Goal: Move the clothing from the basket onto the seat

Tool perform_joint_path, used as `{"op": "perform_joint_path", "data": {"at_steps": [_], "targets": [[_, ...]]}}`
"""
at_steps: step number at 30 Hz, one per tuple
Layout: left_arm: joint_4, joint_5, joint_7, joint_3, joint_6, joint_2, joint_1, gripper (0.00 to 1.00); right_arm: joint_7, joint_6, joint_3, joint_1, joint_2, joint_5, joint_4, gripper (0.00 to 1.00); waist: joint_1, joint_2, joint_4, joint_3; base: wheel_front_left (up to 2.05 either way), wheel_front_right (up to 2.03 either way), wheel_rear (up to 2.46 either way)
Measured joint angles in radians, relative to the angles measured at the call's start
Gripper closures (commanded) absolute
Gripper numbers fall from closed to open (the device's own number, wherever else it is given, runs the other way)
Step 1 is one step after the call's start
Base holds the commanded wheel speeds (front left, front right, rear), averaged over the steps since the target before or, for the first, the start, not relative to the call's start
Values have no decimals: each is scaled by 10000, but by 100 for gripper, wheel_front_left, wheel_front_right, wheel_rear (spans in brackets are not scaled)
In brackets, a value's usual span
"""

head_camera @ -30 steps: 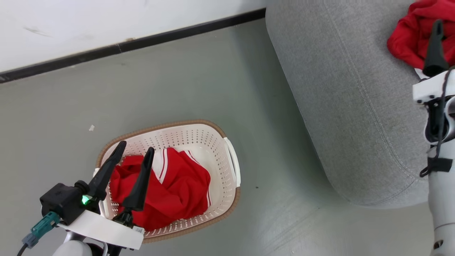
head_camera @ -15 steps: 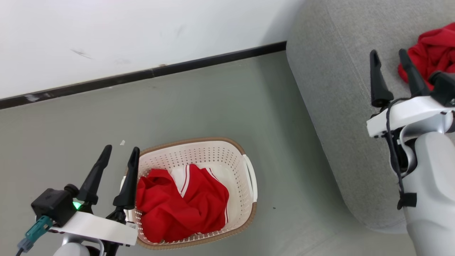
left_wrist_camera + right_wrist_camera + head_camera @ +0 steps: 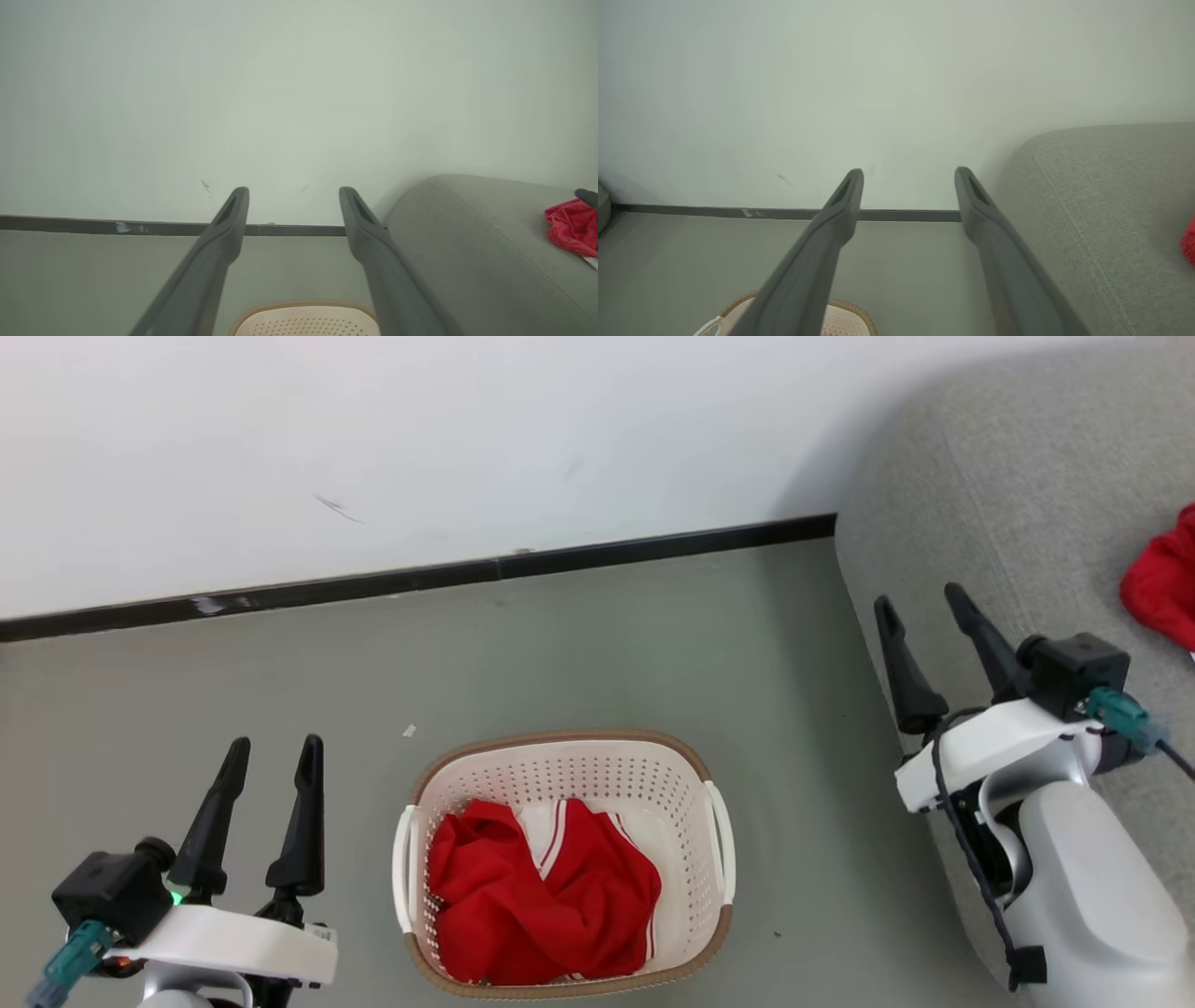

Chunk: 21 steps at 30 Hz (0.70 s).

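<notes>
A crumpled heap of red clothing with white trim [image 3: 546,896] lies in the cream perforated basket [image 3: 569,770] on the floor. Another red garment [image 3: 1162,588] rests on the grey seat [image 3: 1027,541] at the right edge, also seen as clothing [image 3: 572,226] on the seat [image 3: 467,242]. My left gripper [image 3: 275,751] hovers open and empty left of the basket. My right gripper [image 3: 920,597] stands open and empty over the seat's left edge. Both wrist views show spread fingers [image 3: 229,219] [image 3: 847,196] with nothing between, and the basket rim [image 3: 303,308] [image 3: 850,310] below.
A white wall [image 3: 420,448] with a dark baseboard [image 3: 420,579] runs behind the basket. Grey-green floor [image 3: 560,653] spreads between wall, basket and seat. A small pale scrap [image 3: 409,731] lies on the floor near the basket.
The head camera has swung, so the basket now sits centred and the seat shifts right. My left gripper has left the basket and my right gripper has come off the garment on the seat.
</notes>
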Motion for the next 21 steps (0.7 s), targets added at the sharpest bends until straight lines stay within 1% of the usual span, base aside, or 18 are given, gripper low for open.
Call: {"op": "perform_joint_path", "data": {"at_steps": [8,15,21], "targets": [[161,67,0,232,-52,-276,149,0,0,0,121,788,8,4,-428,0,0,0,590,-457,0,0,0],[382,199,0,293,-159,-430,338,0,0,0,-48,1604,21,4,-777,0,0,0,1018,-893,0,0,0],[640,244,0,253,-431,-545,353,0,0,0,-293,2330,50,4,-976,0,0,0,1295,-1288,0,0,0]]}}
